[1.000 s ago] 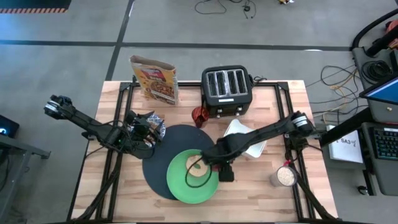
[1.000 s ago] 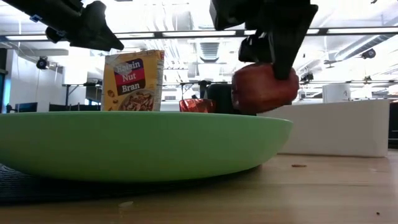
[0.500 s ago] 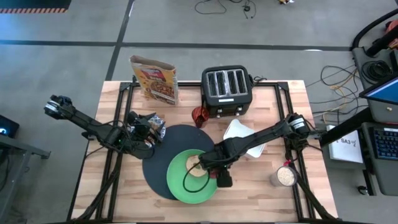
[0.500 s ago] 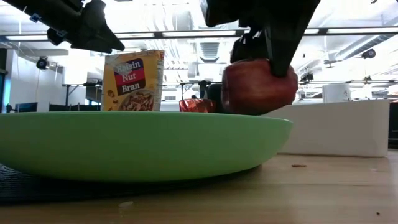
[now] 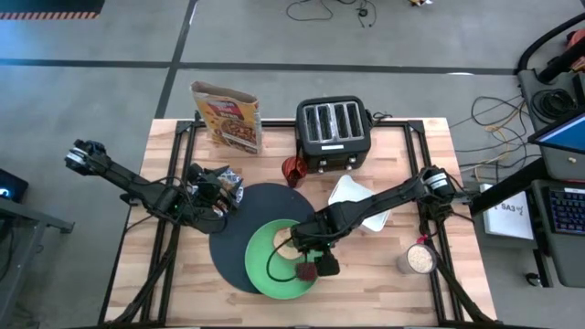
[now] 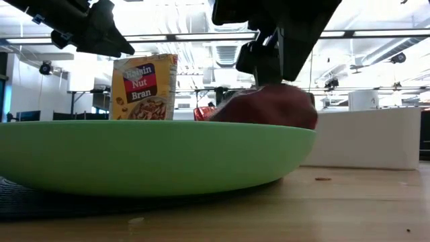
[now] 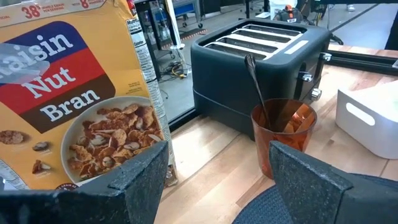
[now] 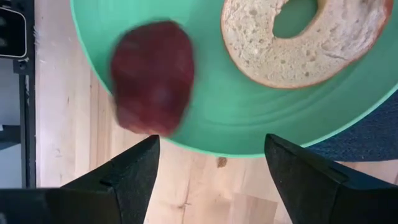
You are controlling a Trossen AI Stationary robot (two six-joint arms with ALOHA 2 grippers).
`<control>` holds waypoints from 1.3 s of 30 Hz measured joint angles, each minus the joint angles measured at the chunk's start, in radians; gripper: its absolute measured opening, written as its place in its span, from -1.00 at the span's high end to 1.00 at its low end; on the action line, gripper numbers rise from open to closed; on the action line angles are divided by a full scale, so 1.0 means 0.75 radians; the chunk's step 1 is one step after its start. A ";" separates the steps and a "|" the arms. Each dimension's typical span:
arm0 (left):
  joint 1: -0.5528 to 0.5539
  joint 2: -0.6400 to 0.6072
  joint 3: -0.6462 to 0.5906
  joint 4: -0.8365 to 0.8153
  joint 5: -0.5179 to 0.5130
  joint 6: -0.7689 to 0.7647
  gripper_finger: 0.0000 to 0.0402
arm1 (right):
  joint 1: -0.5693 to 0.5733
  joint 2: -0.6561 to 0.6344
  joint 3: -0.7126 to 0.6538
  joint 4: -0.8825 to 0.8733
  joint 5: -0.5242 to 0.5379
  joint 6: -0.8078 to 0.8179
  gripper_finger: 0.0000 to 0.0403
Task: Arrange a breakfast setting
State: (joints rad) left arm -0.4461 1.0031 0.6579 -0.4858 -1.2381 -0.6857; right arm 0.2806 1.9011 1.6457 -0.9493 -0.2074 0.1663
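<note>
The lime-green plate lies on the round black mat. The tan bagel ring lies flat on the plate. The dark-red food lump lies on the plate near its rim, and it also shows in the low view. My right gripper is open just above the lump and is empty. My left gripper is open in the air at the mat's left edge. The patterned bowl shows right beside it. The dark spoon stands in a red cup by the toaster.
The black toaster and a cereal box stand along the far edge. A white tray lies right of the mat under my right arm. A small jar stands near the right edge.
My right gripper has carried the dark-red lump toward the near edge and down over the plate, then let go. The lump has dropped onto the plate and now lies behind its rim, with the fingers above it.
</note>
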 joint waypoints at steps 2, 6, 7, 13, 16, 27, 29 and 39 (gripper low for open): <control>0.000 0.000 0.000 0.000 0.000 0.000 -0.29 | 0.000 0.000 -0.001 0.005 -0.002 0.001 -0.39; 0.000 0.000 0.000 0.000 0.000 0.000 -0.29 | -0.002 0.000 -0.001 0.024 -0.003 -0.004 -0.39; 0.000 0.000 0.000 0.000 0.000 0.000 -0.29 | -0.003 0.000 -0.001 0.024 -0.002 -0.006 -0.39; 0.000 0.000 0.000 0.000 0.002 -0.001 -0.29 | -0.005 -0.023 -0.001 0.025 0.078 -0.094 -0.37; 0.000 0.000 0.000 0.000 0.002 -0.004 -0.29 | -0.007 -0.056 -0.004 0.071 0.165 -0.178 -0.33; 0.000 0.003 0.000 0.000 0.028 0.008 -0.29 | -0.108 -0.349 -0.290 0.478 0.323 -0.296 -0.24; -0.001 0.005 0.000 -0.001 0.028 0.009 -0.29 | -0.135 -0.414 -0.384 0.595 0.346 -0.311 -0.24; 0.000 0.005 0.000 0.000 0.027 0.024 -0.29 | -0.333 -0.631 -0.779 1.202 0.534 -0.304 -0.23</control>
State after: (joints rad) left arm -0.4461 1.0065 0.6579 -0.4855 -1.2182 -0.6675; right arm 0.0308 1.4275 1.0612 -0.0479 0.1933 -0.0619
